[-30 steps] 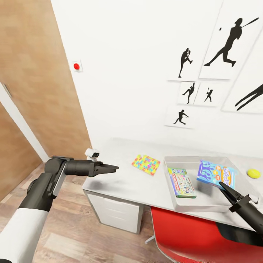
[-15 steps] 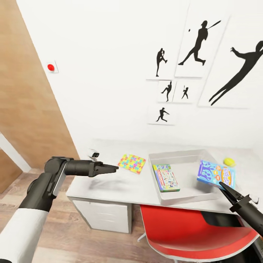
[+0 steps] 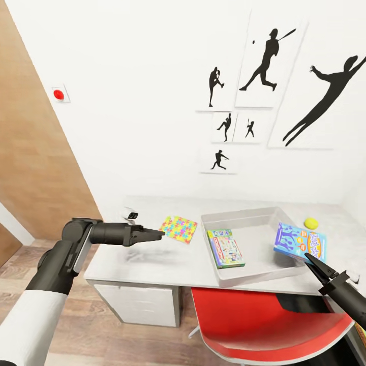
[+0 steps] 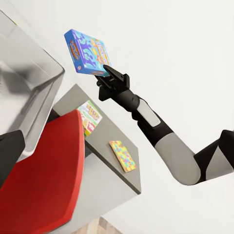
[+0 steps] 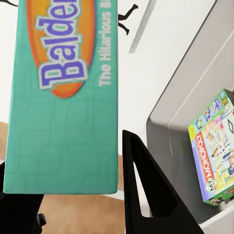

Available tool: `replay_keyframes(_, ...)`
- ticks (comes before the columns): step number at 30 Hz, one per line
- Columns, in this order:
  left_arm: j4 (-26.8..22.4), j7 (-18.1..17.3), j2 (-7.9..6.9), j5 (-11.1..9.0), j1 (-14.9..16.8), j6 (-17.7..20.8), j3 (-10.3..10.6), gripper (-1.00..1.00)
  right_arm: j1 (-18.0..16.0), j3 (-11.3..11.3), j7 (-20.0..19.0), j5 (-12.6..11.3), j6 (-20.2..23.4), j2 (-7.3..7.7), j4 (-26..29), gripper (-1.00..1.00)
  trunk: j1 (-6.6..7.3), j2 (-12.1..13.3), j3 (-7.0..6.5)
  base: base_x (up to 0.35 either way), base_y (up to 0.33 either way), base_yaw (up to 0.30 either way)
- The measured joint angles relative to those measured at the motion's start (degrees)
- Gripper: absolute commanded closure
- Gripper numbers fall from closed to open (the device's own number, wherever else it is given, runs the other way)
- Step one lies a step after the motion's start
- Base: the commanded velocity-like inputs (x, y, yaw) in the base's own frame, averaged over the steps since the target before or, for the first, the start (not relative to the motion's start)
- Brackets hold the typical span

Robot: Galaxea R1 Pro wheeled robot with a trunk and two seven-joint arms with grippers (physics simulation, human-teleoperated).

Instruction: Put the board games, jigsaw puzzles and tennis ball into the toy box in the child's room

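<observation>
Open tray floor on the right half — the approach is crowded from below.

The toy box has bare floor between the white and green board game lying along its left side and its right wall, above which the right gripper holds the blue board game. The red chair sits tucked under the table edge just beneath the tray — blocking a low approach. The jigsaw puzzle lies just beside the left gripper; the tennis ball sits behind the box's right corner.
</observation>
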State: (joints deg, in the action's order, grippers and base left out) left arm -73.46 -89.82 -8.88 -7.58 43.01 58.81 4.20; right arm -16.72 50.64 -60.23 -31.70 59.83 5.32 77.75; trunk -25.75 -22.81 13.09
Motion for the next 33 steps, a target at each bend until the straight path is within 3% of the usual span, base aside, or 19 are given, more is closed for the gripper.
replay_keyframes(14,0.0,0.0,0.05,0.0,0.0,0.0,0.0,-1.0,0.0,0.0,0.1,0.1,0.0,-0.04,0.0,1.0,0.0,0.0,0.05,0.111,-0.034,0.0)
replay_keyframes(33,0.1,0.0,0.06,0.0,0.0,0.0,0.0,-1.0,0.0,-0.1,0.0,0.0,0.0,-0.45,0.6,1.0,0.0,0.0,0.08,0.006,-0.005,0.0)
